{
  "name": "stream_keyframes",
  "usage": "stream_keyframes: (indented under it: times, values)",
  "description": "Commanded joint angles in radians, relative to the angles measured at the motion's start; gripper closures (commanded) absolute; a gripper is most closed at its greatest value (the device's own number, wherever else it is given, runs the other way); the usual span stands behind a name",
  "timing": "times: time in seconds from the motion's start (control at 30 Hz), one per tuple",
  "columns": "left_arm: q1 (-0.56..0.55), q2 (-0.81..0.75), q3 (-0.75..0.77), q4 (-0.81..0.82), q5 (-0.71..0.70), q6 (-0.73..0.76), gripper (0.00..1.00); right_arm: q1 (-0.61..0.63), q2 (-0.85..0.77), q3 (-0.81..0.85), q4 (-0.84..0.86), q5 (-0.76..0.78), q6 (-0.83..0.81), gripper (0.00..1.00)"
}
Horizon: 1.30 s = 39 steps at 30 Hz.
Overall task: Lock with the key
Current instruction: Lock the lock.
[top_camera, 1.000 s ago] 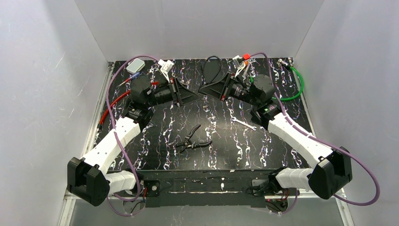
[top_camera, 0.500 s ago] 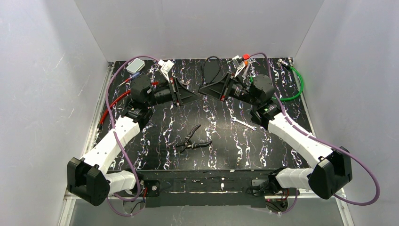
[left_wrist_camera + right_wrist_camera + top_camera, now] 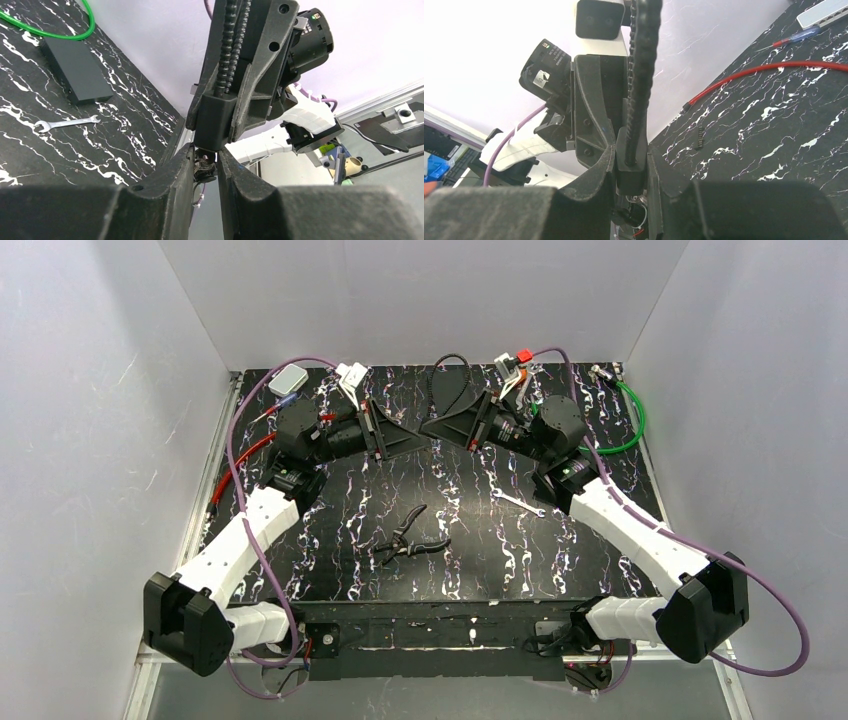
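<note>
Where the left gripper meets the right gripper, anything held is hidden.

A black marble-patterned tabletop veined in white sits boxed in by plain pale grey panels: a back wall, a left wall and a right wall, evenly and softly lit, faintly scuffed

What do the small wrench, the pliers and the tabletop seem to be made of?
The wrench: bare metal, likely steel; pale silvery sheen all over.
The pliers: dark, apparently black-finished metal or coated handles; too small to separate.
The tabletop: black marble-look surface with white veining, possibly printed laminate or film rather than stone.
</note>
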Motion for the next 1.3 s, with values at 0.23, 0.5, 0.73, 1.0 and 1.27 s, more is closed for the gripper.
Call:
stream_keyframes:
  times: [0.23,0.5,0.73,1.0,1.27]
  values:
    - [-0.01,0.023,-0.012,0.179,0.029,-0.152,1.0,0.009,0.018,0.091,0.121,-0.034,0.029,0.99]
    - [-0.008,0.011,-0.052,0.248,0.028,-0.218,0.98,0.01,0.045,0.124,0.119,-0.039,0.041,0.99]
    - [0.023,-0.013,-0.09,0.242,0.061,-0.2,0.76,0.009,0.032,0.111,0.116,-0.04,0.028,0.99]
    - [0.034,-0.053,-0.08,0.221,0.102,-0.15,0.75,0.009,0.024,0.076,0.125,-0.047,0.023,0.99]
    - [0.034,-0.022,-0.057,0.218,0.076,-0.17,0.8,0.013,0.019,0.079,0.144,-0.059,0.035,0.99]
